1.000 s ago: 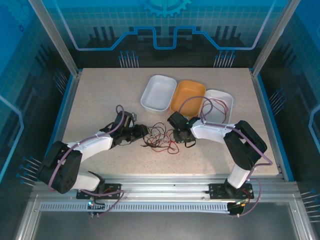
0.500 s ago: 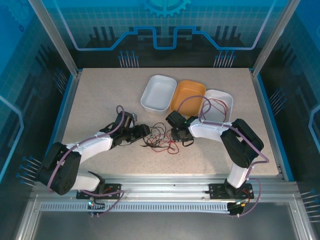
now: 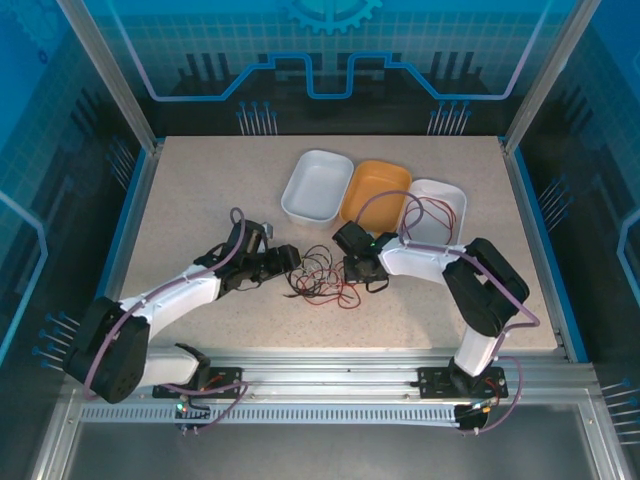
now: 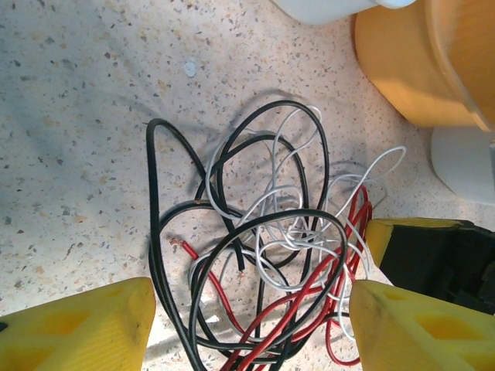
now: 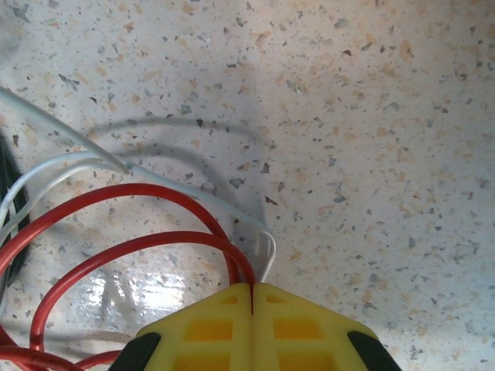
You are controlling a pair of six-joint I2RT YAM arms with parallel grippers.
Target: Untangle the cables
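- Overhead, we see the cables (image 3: pixel 320 276) as a loose red, black and white bundle on the speckled table (image 3: pixel 200 190), just below the centre of the frame and in front of three bins (image 3: pixel 375 195). The left pincer (image 3: pixel 287 258) sits at the bundle's left edge and the right pincer (image 3: pixel 358 272) at its right edge, so neither arm is clearly nearer.
- From the left wrist, the left pincer (image 4: pixel 247 328) stands wide. Its yellow fingers (image 4: pixel 77 325) fill the two lower corners, and the lower part of the tangle (image 4: pixel 263 255) lies between them, unheld. Black loops reach up and to the left, and the orange bin (image 4: pixel 418 62) sits at upper right.
- From the right wrist, the right pincer (image 5: pixel 251 305) is pressed shut, and a red wire (image 5: pixel 131 185) runs into the seam between its pads, so we judge it pinched. The wire arcs off to the left and lower left, where the bundle lies. In our judgement, freeing it calls for a pull toward the right of this frame, with the left pincer closing on the rest to anchor it.
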